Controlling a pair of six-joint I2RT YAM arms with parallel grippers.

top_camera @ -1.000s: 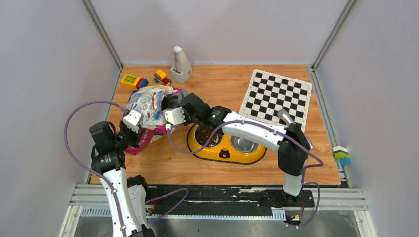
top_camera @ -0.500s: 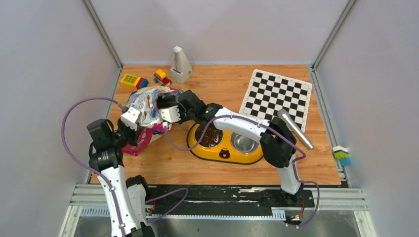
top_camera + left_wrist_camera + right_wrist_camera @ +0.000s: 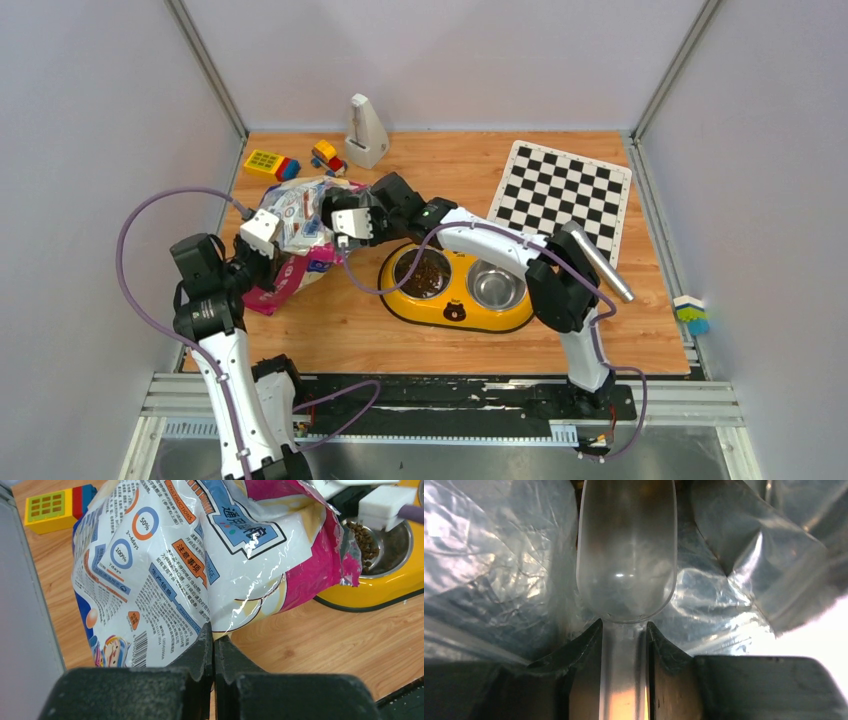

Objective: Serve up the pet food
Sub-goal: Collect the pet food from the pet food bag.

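Observation:
The glossy cat food bag [image 3: 298, 232] stands tilted at the left of the table, mouth toward the feeder. My left gripper [image 3: 214, 631] is shut on the bag's [image 3: 200, 555] lower edge. My right gripper [image 3: 624, 630] is shut on the handle of the clear scoop [image 3: 626, 555], which reaches into the bag's silver inside [image 3: 489, 555]. From above, the right gripper [image 3: 335, 208] sits at the bag's mouth. Brown pet food [image 3: 428, 275] lies in the left bowl of the yellow feeder [image 3: 455, 312], also seen as pet food [image 3: 364, 542] in the left wrist view. Any kibble inside the bag is hidden.
The feeder's right steel bowl [image 3: 493, 290] holds nothing. A checkerboard [image 3: 560, 195] lies at the back right, with a metal cylinder [image 3: 597, 262] by its near corner. Toy blocks [image 3: 270, 163], a toy car [image 3: 326, 155] and a white stand [image 3: 365, 132] sit at the back left.
My right arm has moved down at the bag, carrying the scoop deeper into the bag's mouth. My left arm has risen slightly with the bag's edge.

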